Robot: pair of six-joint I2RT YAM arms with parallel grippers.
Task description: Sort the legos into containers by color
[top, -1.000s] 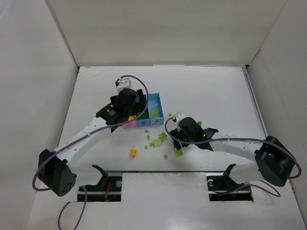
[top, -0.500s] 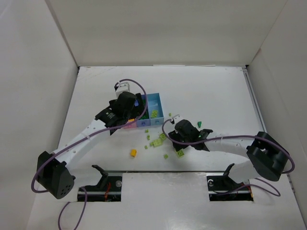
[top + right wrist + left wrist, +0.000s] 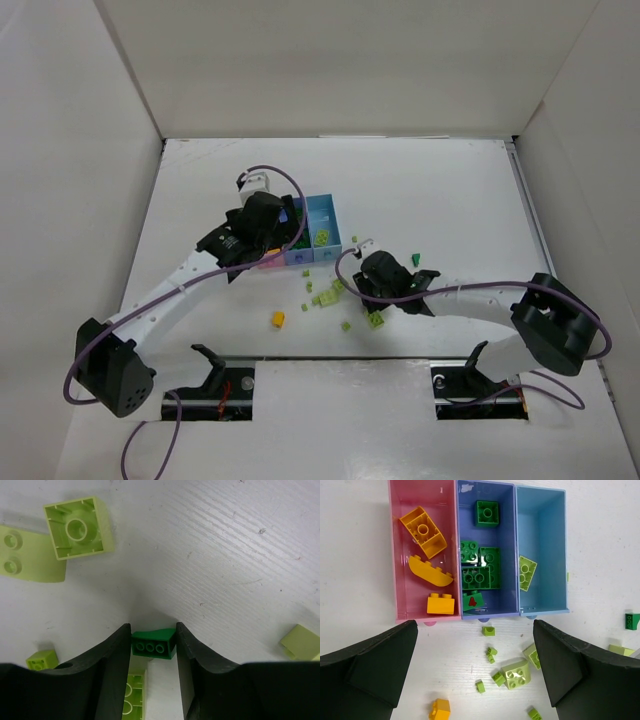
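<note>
The left pincer (image 3: 474, 627) hangs above the lower ends of three joined bins with its jaws spread wide. In the left wrist view the bins fill the upper half of the frame. The pink bin (image 3: 405, 595) is on the left and holds three orange-yellow bricks (image 3: 424, 531). The periwinkle bin (image 3: 470, 500) in the middle holds several dark green bricks (image 3: 480, 572). The light blue bin (image 3: 540, 530) on the right holds one lime brick (image 3: 526, 573), tilted against its left wall.

Below the bins, loose lime pieces (image 3: 516, 673) lie scattered on the white surface (image 3: 360, 580). A stray orange brick (image 3: 439, 709) sits at the bottom edge of that frame, and a lone dark green piece (image 3: 630, 621) sits at the right edge.

In the top view the right pincer (image 3: 375, 290) is low over the scatter at centre frame, below and to the right of the bins. Its wrist view shows the jaws narrowed onto a small dark green brick (image 3: 153, 647), one finger pressed to each side. Whether that brick is off the surface cannot be told. Pale lime blocks (image 3: 77, 527) lie around it at the upper left, lower left and right edge of that frame.
</note>
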